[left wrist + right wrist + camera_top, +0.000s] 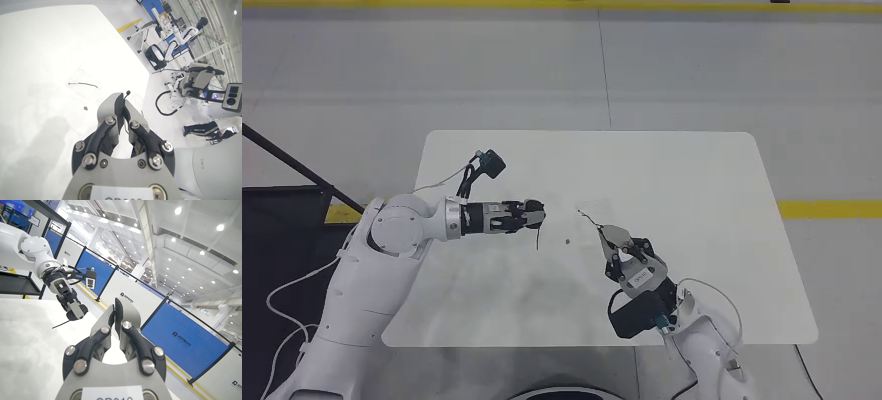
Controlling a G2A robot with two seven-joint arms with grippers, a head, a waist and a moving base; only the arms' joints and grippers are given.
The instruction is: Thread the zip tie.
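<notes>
Because threading needs both ends free, I have the left end effector (123,101) clamped on the zip tie (128,93) just behind its head, above the table (692,180). The head pokes past the fingertips and the tail trails out the side. The right end effector (114,308) sits near, pads pressed together on another thin dark tie. I judge it must bring its tie's end to the head in the left one next.

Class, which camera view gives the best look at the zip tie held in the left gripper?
The left wrist view: the zip tie pokes its head past the shut left gripper, close up. The right wrist view catches its tail; the top view, a thin dark line.
</notes>
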